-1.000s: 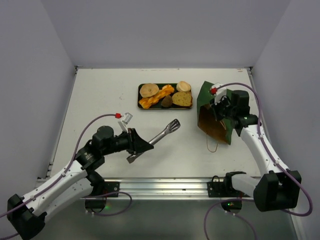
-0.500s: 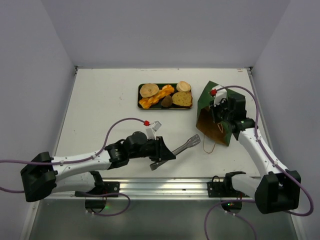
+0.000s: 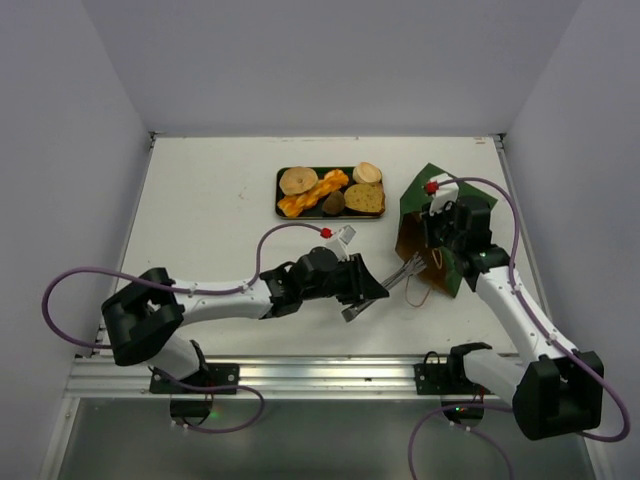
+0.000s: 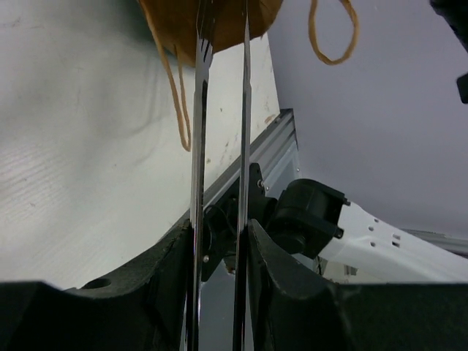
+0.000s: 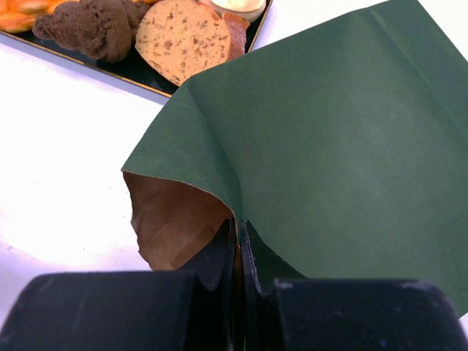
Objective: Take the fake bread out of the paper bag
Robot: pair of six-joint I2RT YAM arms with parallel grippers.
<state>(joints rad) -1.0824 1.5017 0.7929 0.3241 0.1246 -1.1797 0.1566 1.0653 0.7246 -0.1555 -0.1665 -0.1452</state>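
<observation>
tray (image 3: pixel 283 196): upper centre of the top view, on the surface (image 3: pixel 200 220)
fake bread (image 3: pixel 320 192): on the tray, pieces side by side
paper bag (image 3: pixel 424 188): just right of the tray, on the surface, mouth facing the lower left
tongs (image 3: pixel 402 274): centre right, in the left pincer (image 3: pixel 362 292), tips at the paper bag's mouth
right pincer (image 5: pixel 238 238): on the paper bag's rim, below its upper wall
</observation>
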